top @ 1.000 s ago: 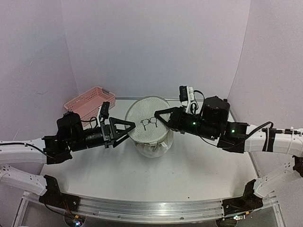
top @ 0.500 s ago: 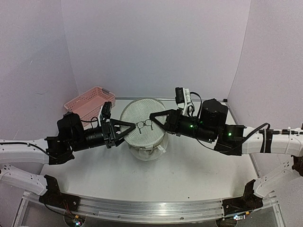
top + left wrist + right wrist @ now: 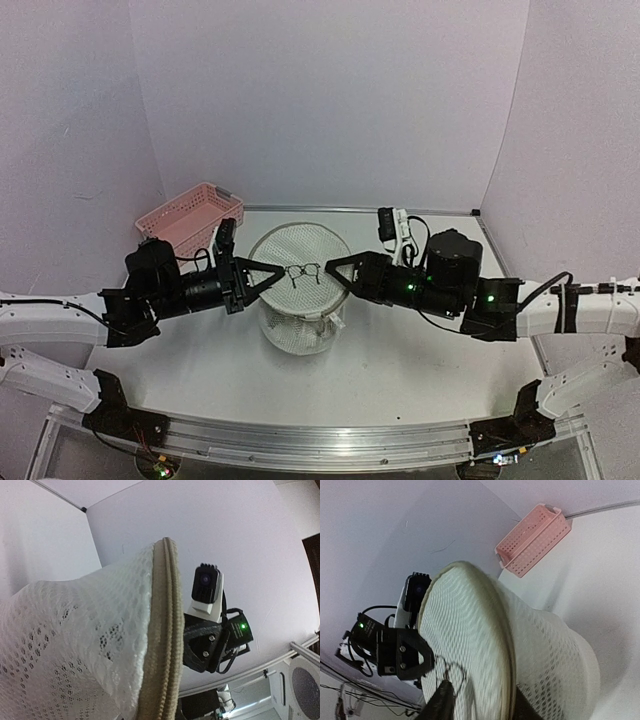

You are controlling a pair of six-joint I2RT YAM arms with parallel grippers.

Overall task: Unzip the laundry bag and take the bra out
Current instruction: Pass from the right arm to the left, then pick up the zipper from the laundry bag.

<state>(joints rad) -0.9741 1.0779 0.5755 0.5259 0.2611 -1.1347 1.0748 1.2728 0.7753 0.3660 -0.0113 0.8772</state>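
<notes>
I count one laundry bag, near the middle of the counter and held up between my two arms; its round top face tilts toward the overhead camera, with the single black glasses logo on it; the mesh body hangs below, and I cannot tell whether it touches the counter.

The left tool is closed together at the bag's left edge; the left wrist view is filled by white mesh and one tan zip rim, so it seems to be pinching the bag there, though its own tips are out of sight.

The right tool meets the right edge; in its wrist view the dark fingers stand apart with the rim running between them, not pressed on it.

I cannot pick out the bra through the mesh.

One pink slotted basket sits at the back left, well apart from the bag.
</notes>
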